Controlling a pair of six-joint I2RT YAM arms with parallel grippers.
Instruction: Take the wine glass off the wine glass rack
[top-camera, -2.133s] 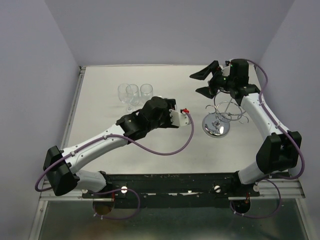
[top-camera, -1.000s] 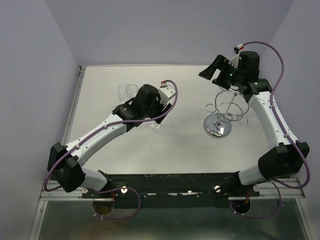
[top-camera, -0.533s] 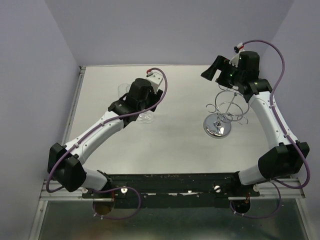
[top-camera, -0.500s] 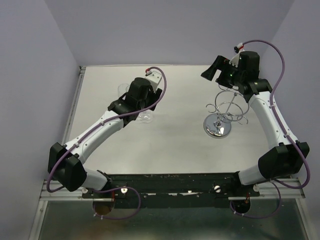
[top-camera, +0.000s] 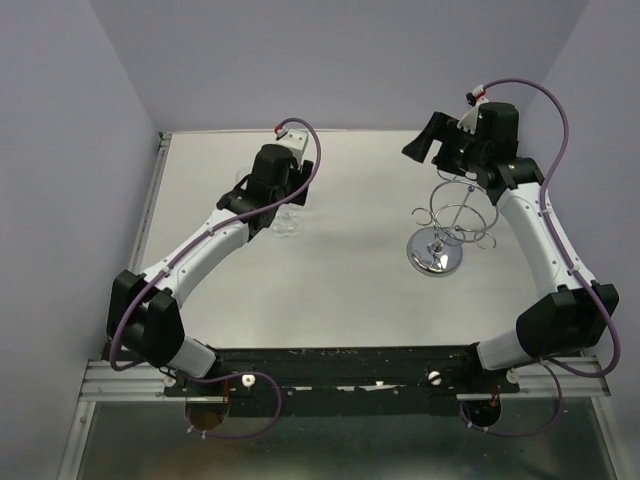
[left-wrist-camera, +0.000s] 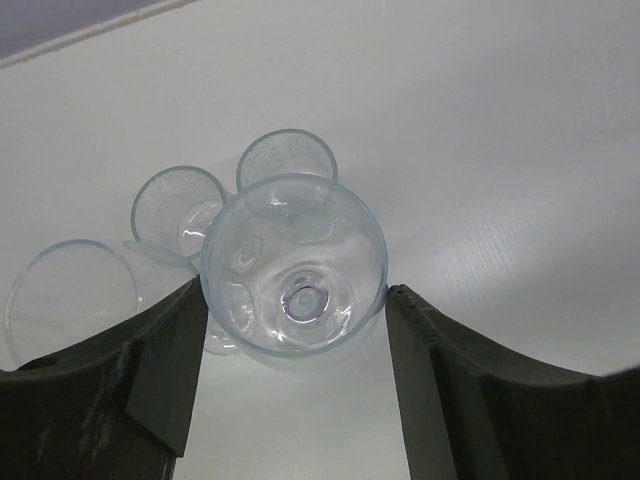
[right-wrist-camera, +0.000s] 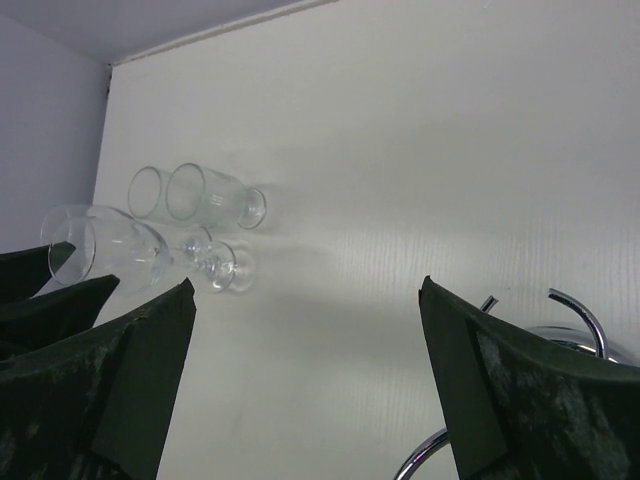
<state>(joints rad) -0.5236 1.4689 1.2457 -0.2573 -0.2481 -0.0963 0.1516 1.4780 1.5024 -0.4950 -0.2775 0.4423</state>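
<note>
Glassware totals four clear stemmed glasses (right-wrist-camera: 205, 200), three on the white table (top-camera: 340, 290), one wine glass (left-wrist-camera: 294, 265) clasped in left jaws; right jaws gape empty near one chrome wire rack (top-camera: 433, 250).

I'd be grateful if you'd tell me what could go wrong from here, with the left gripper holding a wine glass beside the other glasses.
1. The left gripper holds the wine glass by its smooth round bowl, so it might slip or tilt on release.
2. The standing glasses sit right beside it; setting it down could knock one.
3. The right gripper hangs open near the wine glass rack and could snag its wire loops.
</note>
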